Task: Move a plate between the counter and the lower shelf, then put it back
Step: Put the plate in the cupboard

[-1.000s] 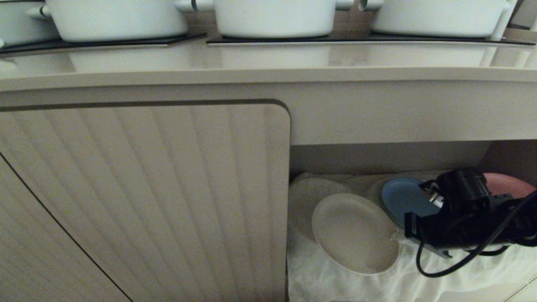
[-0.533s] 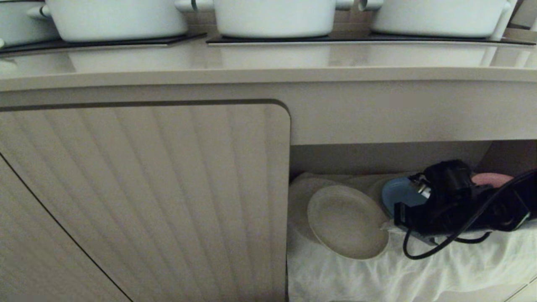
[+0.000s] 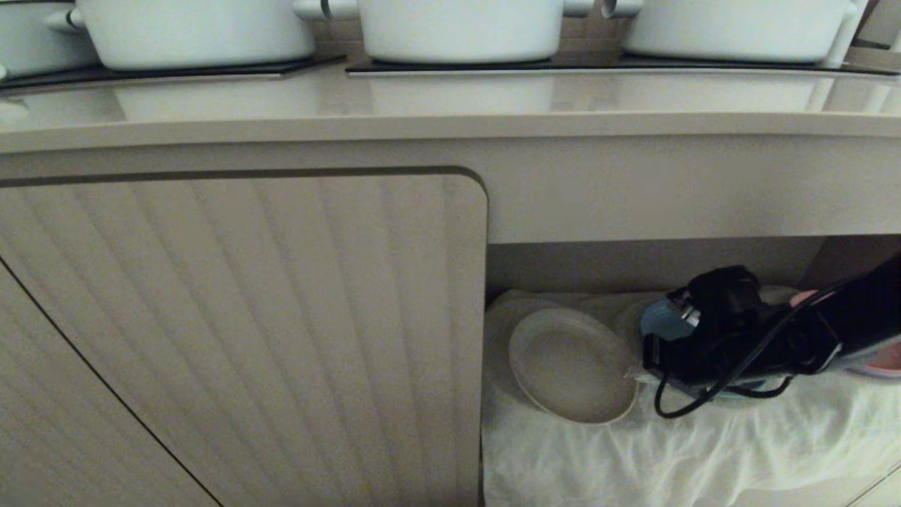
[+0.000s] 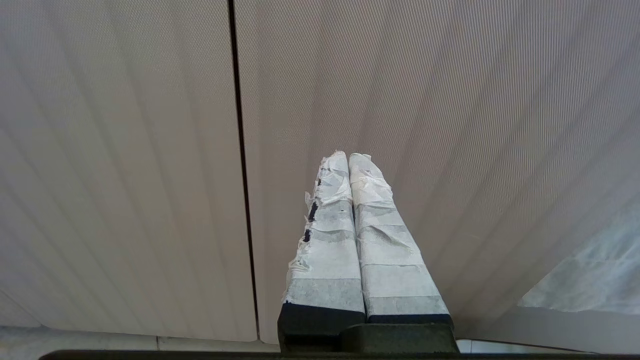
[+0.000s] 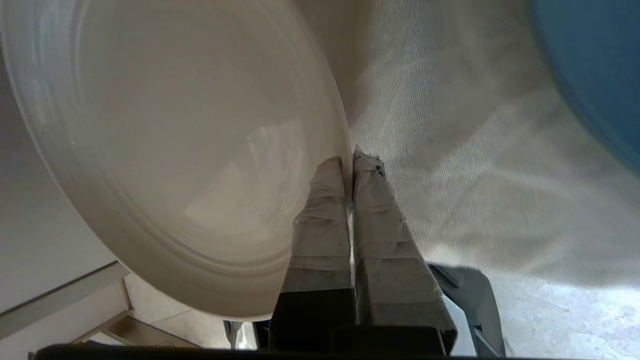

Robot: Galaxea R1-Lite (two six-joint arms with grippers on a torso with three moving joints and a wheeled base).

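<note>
From the head camera we see the plate (image 3: 571, 366), small, round, glossy cream-beige with a low raised rim, tilted inside the lower shelf (image 3: 704, 451), whose floor is draped with a wrinkled white cloth (image 3: 676, 458). The right gripper (image 3: 632, 374) reaches in from the right and meets the plate's right edge; behind it peek one blue plate (image 3: 658, 320) and one pink plate (image 3: 888, 359). Above, the smooth beige counter (image 3: 450, 105) carries four white pots (image 3: 461, 28) on black inset panels, and a ribbed cabinet door (image 3: 239, 331) fills the left. In the left wrist view, we find the left gripper (image 4: 348, 159) with its two tape-wrapped fingers pressed together on nothing, facing that ribbed door. In the right wrist view, the right gripper's taped fingers (image 5: 320, 220) pinch the plate's thin rim, over the woven cloth.
</note>
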